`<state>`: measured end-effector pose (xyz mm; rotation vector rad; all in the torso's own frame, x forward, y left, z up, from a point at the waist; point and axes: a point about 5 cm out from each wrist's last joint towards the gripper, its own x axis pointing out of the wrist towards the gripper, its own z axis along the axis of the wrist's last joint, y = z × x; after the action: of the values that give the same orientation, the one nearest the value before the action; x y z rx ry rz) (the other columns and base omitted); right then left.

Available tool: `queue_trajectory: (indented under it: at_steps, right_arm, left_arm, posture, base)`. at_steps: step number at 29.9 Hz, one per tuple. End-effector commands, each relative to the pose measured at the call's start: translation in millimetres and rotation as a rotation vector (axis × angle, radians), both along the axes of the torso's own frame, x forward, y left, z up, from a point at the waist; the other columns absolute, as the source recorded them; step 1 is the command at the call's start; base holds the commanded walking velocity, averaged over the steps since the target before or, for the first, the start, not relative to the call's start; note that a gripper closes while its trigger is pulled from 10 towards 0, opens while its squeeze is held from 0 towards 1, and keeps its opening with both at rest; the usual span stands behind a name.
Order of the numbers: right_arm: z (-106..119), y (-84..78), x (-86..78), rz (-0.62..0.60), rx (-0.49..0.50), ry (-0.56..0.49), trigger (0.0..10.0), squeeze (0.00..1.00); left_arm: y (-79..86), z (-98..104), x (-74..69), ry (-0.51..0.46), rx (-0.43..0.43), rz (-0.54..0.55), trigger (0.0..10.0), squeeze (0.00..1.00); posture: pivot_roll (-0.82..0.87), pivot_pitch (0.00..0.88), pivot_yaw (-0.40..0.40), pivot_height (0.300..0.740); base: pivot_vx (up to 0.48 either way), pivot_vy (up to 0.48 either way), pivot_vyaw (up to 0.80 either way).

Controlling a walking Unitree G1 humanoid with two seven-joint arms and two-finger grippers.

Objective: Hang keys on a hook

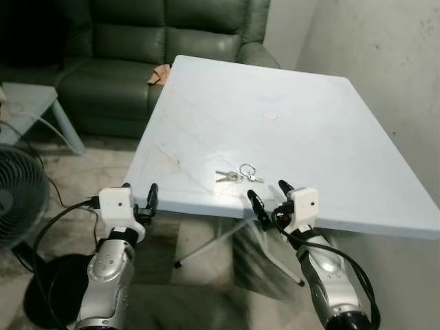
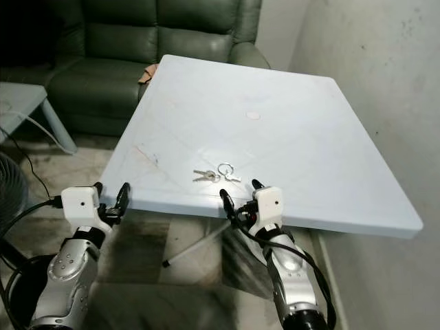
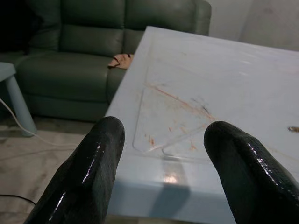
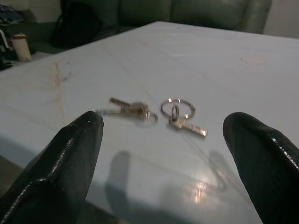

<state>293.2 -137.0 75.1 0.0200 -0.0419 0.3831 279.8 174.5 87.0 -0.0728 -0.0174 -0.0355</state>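
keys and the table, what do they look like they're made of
The keys look like bare metal: silvery, thin, with a shiny ring catching the light. The table looks like pale blue plastic, smooth and slightly glossy, with moulded grooves and reddish stains; painted board is possible.

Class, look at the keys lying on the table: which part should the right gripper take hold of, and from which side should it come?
Probably the ring: on the keys it is the rounded loop, and the part a hook needs. The keys lie flat on the table near its front edge, so the right gripper, open just short of that edge, likely comes from above and pinches the ring's rim where the keys join it, leaving the loop open.
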Motion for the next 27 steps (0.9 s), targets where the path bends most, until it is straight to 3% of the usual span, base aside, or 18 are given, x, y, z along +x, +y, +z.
queue_trajectory:
  at_steps: [1,6,27]
  right_arm:
    - [-0.2,-9.7,-0.9,-0.024,-0.006,0.007,10.0,0.00]
    - [-0.1,-9.8,-1.1,-0.023,-0.007,0.008,10.0,0.00]
    - [-0.7,-10.2,-3.6,-0.017,-0.013,0.017,10.0,0.00]
  left_arm:
    - [-6.7,-2.7,-0.6,0.015,-0.003,-0.015,10.0,0.00]
    - [-6.7,-2.3,-1.3,0.009,-0.010,-0.010,10.0,0.00]
    - [-9.0,-2.7,-3.6,0.017,0.036,-0.024,10.0,0.00]
  posture:
    - [-0.07,0.052,-0.065,0.740]
    - [-0.07,0.055,-0.067,0.740]
    - [-0.07,0.056,-0.065,0.740]
  base:
    - [0.000,0.480,0.00]
    - [0.000,0.442,0.00]
    - [0.000,0.000,0.00]
